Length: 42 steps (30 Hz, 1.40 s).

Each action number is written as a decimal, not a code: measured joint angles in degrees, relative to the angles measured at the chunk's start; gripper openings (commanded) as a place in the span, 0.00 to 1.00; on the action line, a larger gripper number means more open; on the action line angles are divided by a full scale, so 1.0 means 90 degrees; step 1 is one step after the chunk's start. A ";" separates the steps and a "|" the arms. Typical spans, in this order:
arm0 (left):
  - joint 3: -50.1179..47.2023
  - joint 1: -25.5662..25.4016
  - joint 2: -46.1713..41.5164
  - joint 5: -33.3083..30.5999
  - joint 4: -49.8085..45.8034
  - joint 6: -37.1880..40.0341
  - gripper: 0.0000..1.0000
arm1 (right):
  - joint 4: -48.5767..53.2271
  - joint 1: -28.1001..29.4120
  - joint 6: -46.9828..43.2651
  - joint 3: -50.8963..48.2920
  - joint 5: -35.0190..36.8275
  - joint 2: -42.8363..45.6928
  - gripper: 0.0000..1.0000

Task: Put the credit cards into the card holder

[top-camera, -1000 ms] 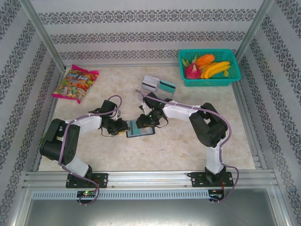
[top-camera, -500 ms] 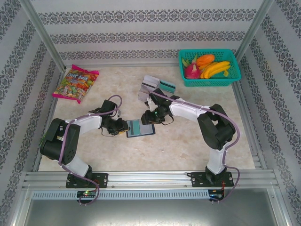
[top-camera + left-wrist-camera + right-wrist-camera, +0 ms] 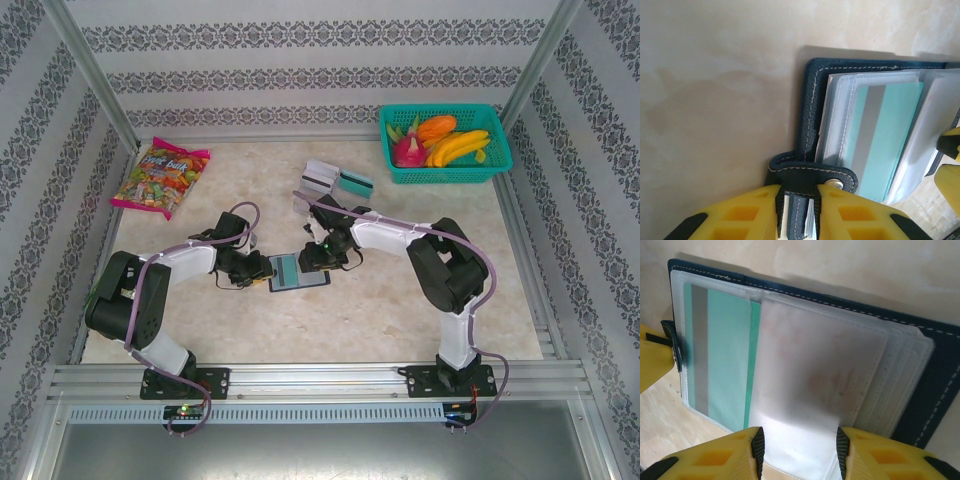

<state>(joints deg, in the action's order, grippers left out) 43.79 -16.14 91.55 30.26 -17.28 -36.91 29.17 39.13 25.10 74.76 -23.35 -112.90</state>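
The dark navy card holder (image 3: 312,279) lies open on the table between the arms. My left gripper (image 3: 266,270) is shut on its left edge at the snap tab (image 3: 812,172). A teal credit card with a grey stripe (image 3: 885,140) sits in a clear sleeve. My right gripper (image 3: 800,440) is part open over a white credit card (image 3: 800,457), whose far end lies inside the adjoining cloudy sleeve (image 3: 815,365). More credit cards lie at the back: a white-grey one (image 3: 320,176) and a teal one (image 3: 356,184).
A teal mesh basket of fruit (image 3: 445,143) stands at the back right. A candy bag (image 3: 160,177) lies at the back left. Patterned walls and metal frame posts enclose the table. My arms' cables arch over the middle.
The right arm's elbow swung right, then came back, while its gripper stayed at the holder's far side. The left arm and the card holder have not moved.
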 measured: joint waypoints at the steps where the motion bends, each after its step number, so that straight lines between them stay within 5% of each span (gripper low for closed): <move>1: 0.0000 0.0000 0.0002 0.0007 0.0002 0.0000 0.27 | 0.0022 0.0036 0.0000 0.0066 0.0005 -0.0046 0.45; 19: 0.0000 0.0000 0.0015 0.0019 0.0015 -0.0070 0.27 | -0.0738 0.0338 0.0391 0.0544 -0.0593 -0.0466 0.45; 42: 0.0000 0.0000 0.0012 0.0017 0.0017 -0.0073 0.26 | -0.2922 0.0338 0.1724 -0.0495 -0.1564 -0.0036 0.44</move>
<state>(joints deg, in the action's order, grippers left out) 43.79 -16.14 91.66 30.41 -17.12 -37.56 2.87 42.17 40.62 70.30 -37.43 -113.23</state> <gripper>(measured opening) 0.267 0.445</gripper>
